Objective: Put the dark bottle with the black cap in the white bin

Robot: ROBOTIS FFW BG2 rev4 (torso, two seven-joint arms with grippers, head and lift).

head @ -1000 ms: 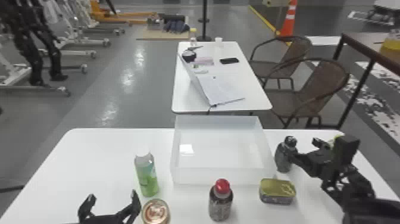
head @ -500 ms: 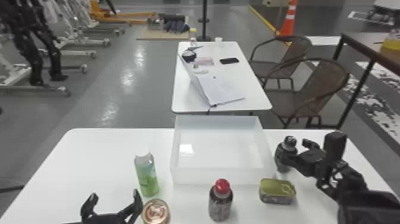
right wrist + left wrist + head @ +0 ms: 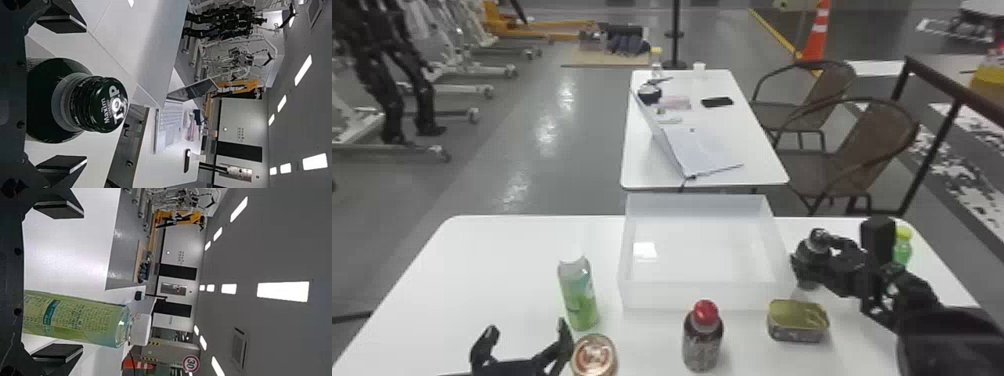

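White table (image 3: 497, 270)'s got the dark bottle (image 3: 41, 102) at the white bin (image 3: 702, 296)'s 3 o'clock, right gripper (image 3: 811, 256) spread wide around it, left gripper (image 3: 527, 327) gaping at 8.

The right pincer (image 3: 806, 247) had moved toward the robot's left, from beside the dark bottle (image 3: 815, 250) to around it, its fingers apart. Past the shifted right arm, a small yellow-capped green bottle (image 3: 902, 247) had come back into sight. The left pincer (image 3: 527, 327) had edged slightly rightward.

The left hand (image 3: 528, 329) is black, with flat, angular fingers (image 3: 60, 210) and round screws (image 3: 18, 251).
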